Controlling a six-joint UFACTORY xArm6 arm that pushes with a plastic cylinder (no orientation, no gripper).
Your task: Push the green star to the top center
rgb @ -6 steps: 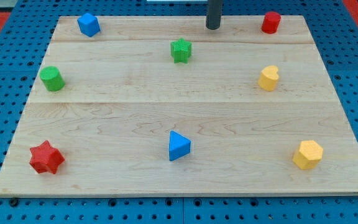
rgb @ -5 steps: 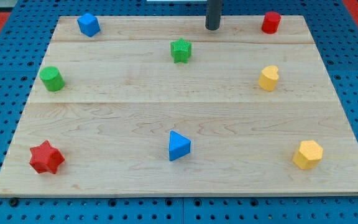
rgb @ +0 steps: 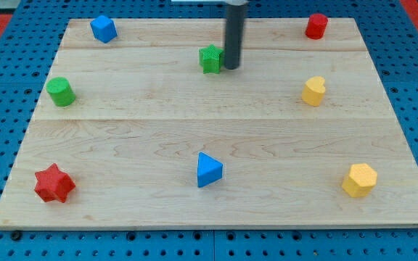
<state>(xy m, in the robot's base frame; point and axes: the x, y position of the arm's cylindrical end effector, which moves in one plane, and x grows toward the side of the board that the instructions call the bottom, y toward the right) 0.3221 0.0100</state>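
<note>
The green star (rgb: 210, 59) sits on the wooden board (rgb: 216, 123) in its upper middle, a little below the top edge. My tip (rgb: 231, 67) is right beside the star's right side, touching or nearly touching it. The dark rod rises from there out of the view's top.
A blue cube (rgb: 103, 28) sits at the top left, a red cylinder (rgb: 316, 25) at the top right. A green cylinder (rgb: 61, 92) is at the left, a yellow block (rgb: 313, 91) at the right. A red star (rgb: 54, 183), blue triangle (rgb: 208, 170) and yellow hexagon (rgb: 359, 180) lie along the bottom.
My tip has moved down and left from the board's top edge to the green star's right side. The blocks have not visibly moved.
</note>
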